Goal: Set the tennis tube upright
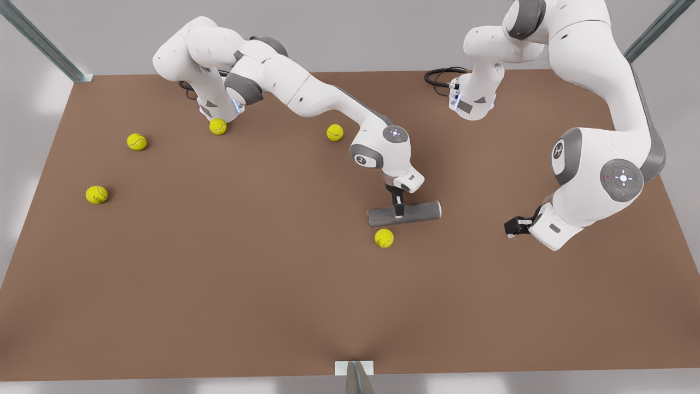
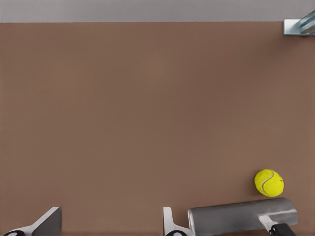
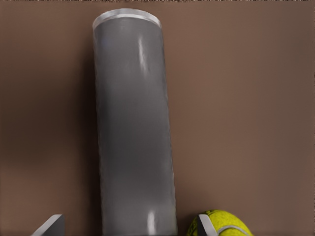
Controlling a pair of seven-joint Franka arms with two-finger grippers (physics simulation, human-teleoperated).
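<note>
- Front view: you see the grey metallic tennis tube (image 1: 404, 214) lying flat on the brown desk (image 1: 219, 273), long axis across the picture. The right pincer (image 1: 398, 212) straddles its middle; the left pincer (image 1: 512, 227) waits well apart.
- Left wrist view: your left fingers (image 2: 47, 222) stand wide, empty; tube beyond.
- Right wrist view: smooth tube between spread fingers (image 3: 49, 225), not visibly clamped; a fuzzy tennis ball (image 3: 221, 223) just beside.
</note>
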